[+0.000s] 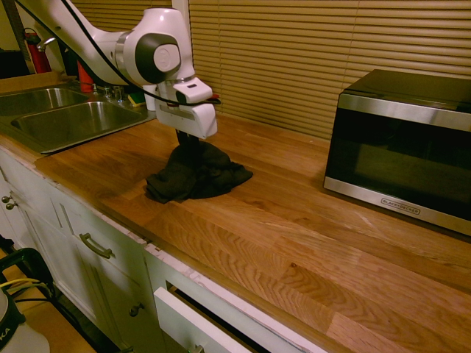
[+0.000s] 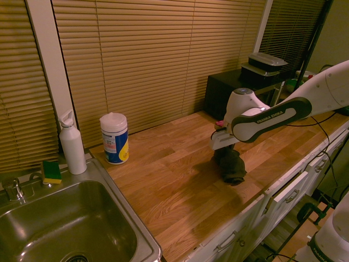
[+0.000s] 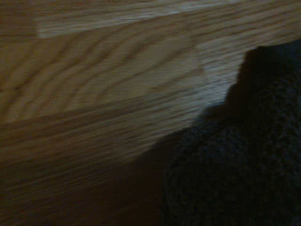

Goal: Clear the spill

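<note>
A dark soft cloth lies bunched on the wooden counter, its top pulled up into a peak. My gripper points straight down onto that peak and is shut on the cloth. The second exterior view shows the same cloth hanging from the gripper and resting on the wood near the counter's front edge. In the wrist view the cloth fills one corner beside bare wood grain. No spill shows in any view; whether it lies under the cloth I cannot tell.
A steel double sink is set in the counter's far end, with a sponge, a white bottle and a wipes canister beside it. A microwave stands at the other end. A drawer below is slightly open.
</note>
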Controlling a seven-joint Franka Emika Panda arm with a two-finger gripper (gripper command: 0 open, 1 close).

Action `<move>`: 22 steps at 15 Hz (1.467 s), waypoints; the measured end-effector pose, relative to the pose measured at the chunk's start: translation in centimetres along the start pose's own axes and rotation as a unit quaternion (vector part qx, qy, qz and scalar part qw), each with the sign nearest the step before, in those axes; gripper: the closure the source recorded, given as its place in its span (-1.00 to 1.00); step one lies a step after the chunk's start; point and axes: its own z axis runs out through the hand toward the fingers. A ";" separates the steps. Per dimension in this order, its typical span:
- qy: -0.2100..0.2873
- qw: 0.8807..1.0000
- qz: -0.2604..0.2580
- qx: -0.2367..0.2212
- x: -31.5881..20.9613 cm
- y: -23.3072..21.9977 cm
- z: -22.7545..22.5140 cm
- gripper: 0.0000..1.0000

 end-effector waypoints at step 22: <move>-0.002 0.991 -0.137 0.014 -21.2 -25.1 -2.9 -1.00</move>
